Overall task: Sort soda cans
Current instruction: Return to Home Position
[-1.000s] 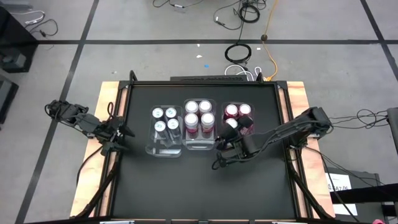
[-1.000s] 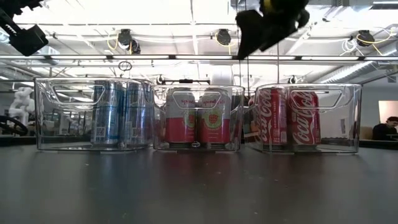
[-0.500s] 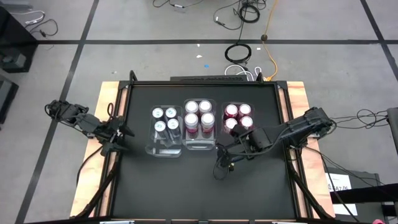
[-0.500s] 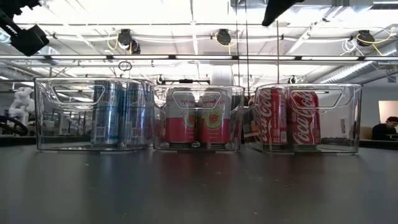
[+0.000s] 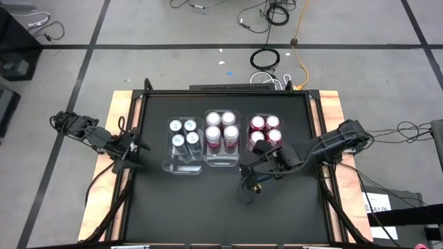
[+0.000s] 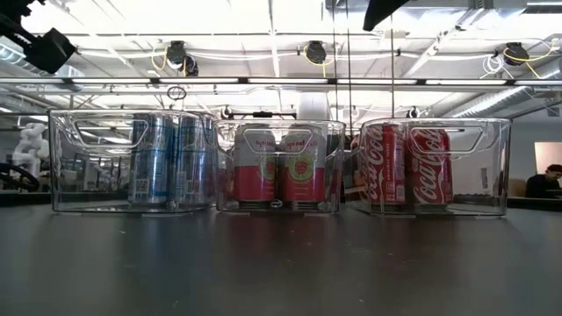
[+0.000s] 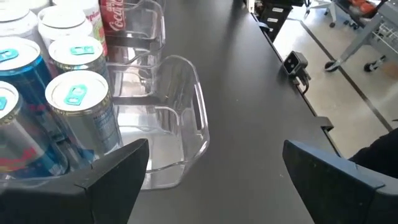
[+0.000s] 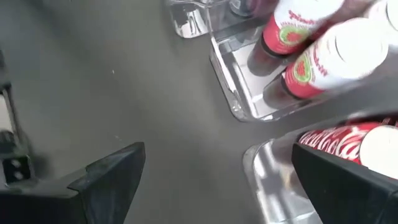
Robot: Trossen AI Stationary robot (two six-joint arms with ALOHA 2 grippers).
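Soda cans with silver tops (image 5: 213,119): twelve, all upright, inside three clear plastic rectangular bins (image 6: 219,132) set side by side on the black bench (image 5: 208,214).
- Left bin (image 5: 183,164): four teal-blue cans (image 5: 192,126), grouped at one end.
- Middle bin (image 5: 223,159): four red-pink cans (image 6: 281,171).
- Right bin (image 6: 483,167): four dark red cans (image 6: 404,162).

Right gripper (image 5: 245,184) hangs above the bench, just in front of the middle and right bins. Its fingers (image 8: 106,177) are spread wide, nothing between them.

Left gripper (image 5: 133,148) sits over the bench's left edge, near the left bin but apart from it. Fingers (image 7: 106,180) wide apart, empty.
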